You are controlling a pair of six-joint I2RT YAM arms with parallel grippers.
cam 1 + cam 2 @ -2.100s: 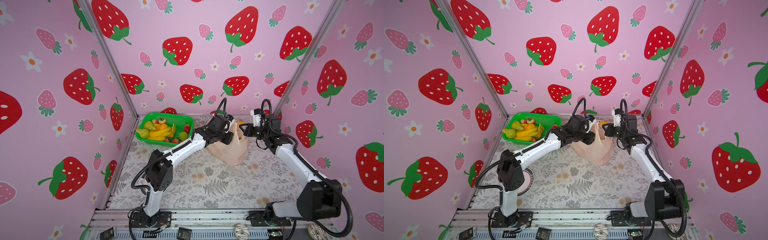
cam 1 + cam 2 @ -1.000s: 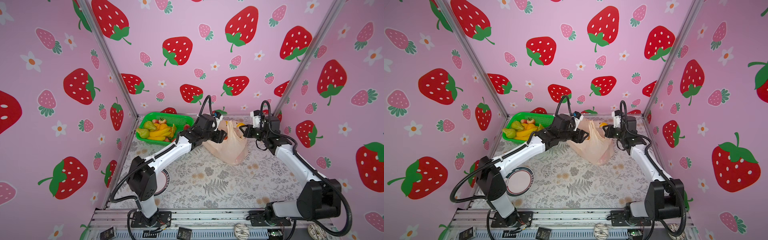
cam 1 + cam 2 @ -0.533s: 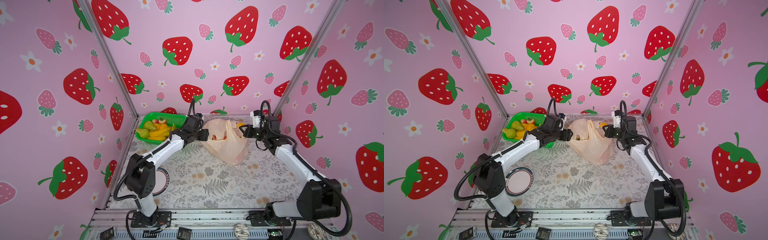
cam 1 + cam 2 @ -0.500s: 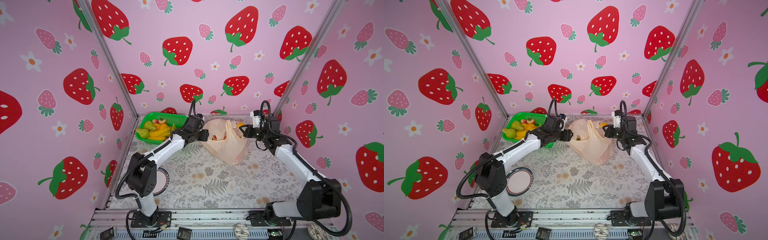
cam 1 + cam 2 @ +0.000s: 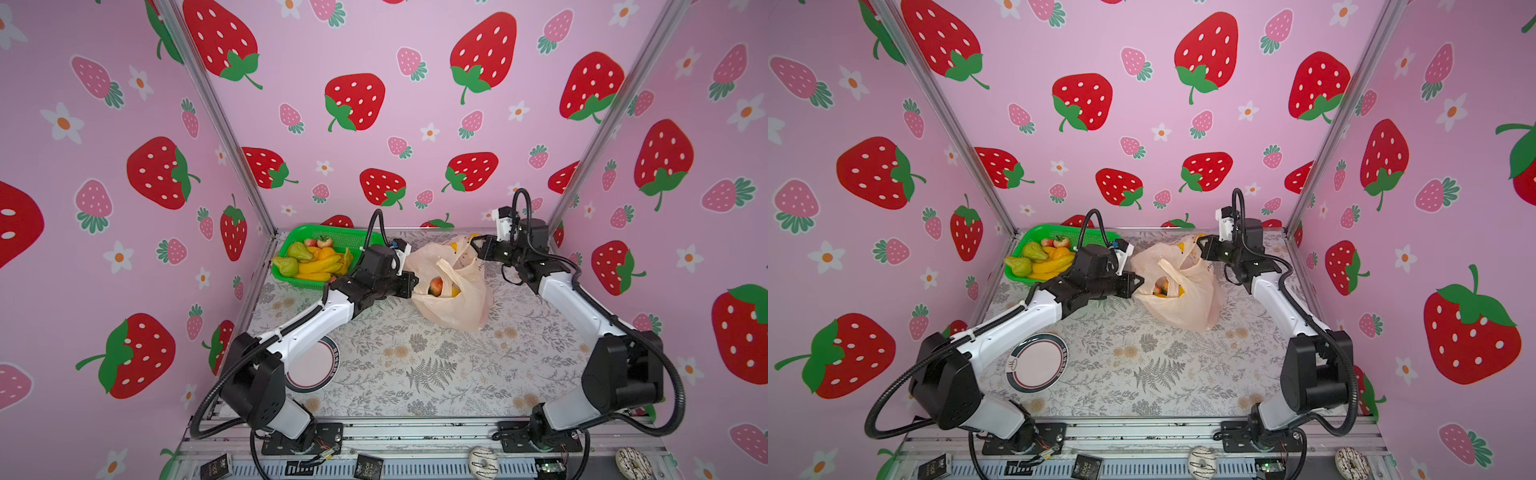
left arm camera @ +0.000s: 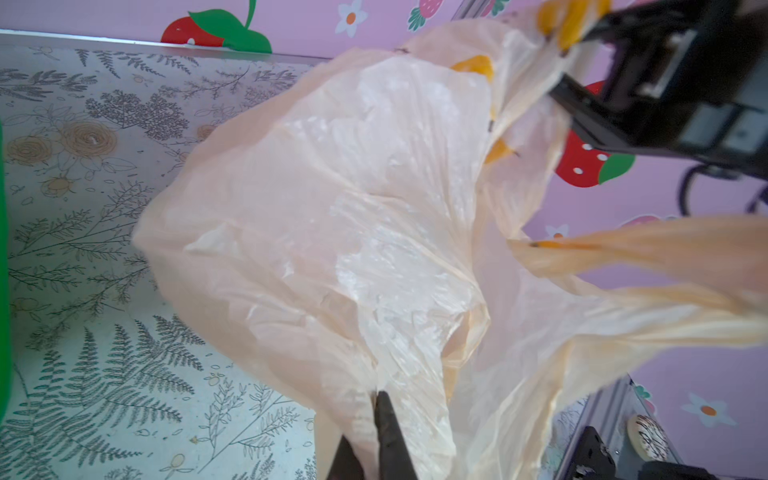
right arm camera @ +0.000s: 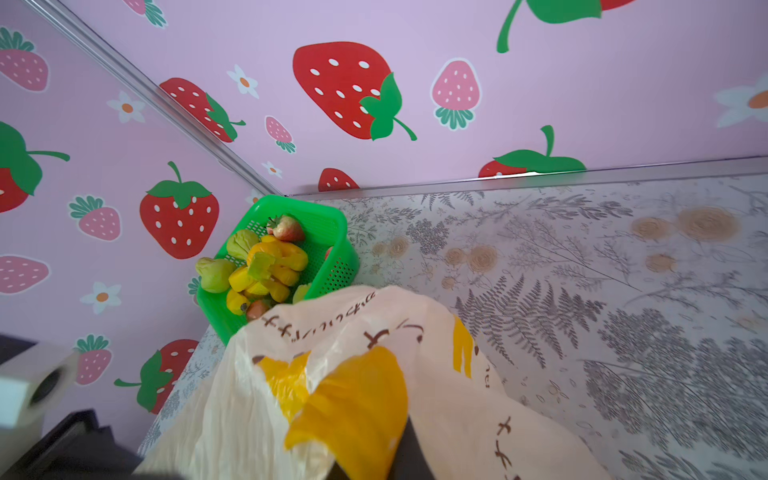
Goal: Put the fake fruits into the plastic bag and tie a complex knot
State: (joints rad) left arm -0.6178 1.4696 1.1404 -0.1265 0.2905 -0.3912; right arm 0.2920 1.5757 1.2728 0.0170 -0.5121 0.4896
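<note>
While my left pincer (image 5: 1140, 285) and right pincer (image 5: 476, 249) are clamping the plastic bag (image 5: 457, 309), sitting at the worktop's (image 5: 415, 365) twelve o'clock, by its nine and one o'clock rim, I'm judging it flimsy, slippery.

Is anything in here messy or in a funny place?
Nothing is spilled or broken. Two doughnuts sit on the metal rail at the front, which is an odd spot for them. One loose handle of the plastic bag flops across its open mouth, partly covering the fake fruits inside.
</note>
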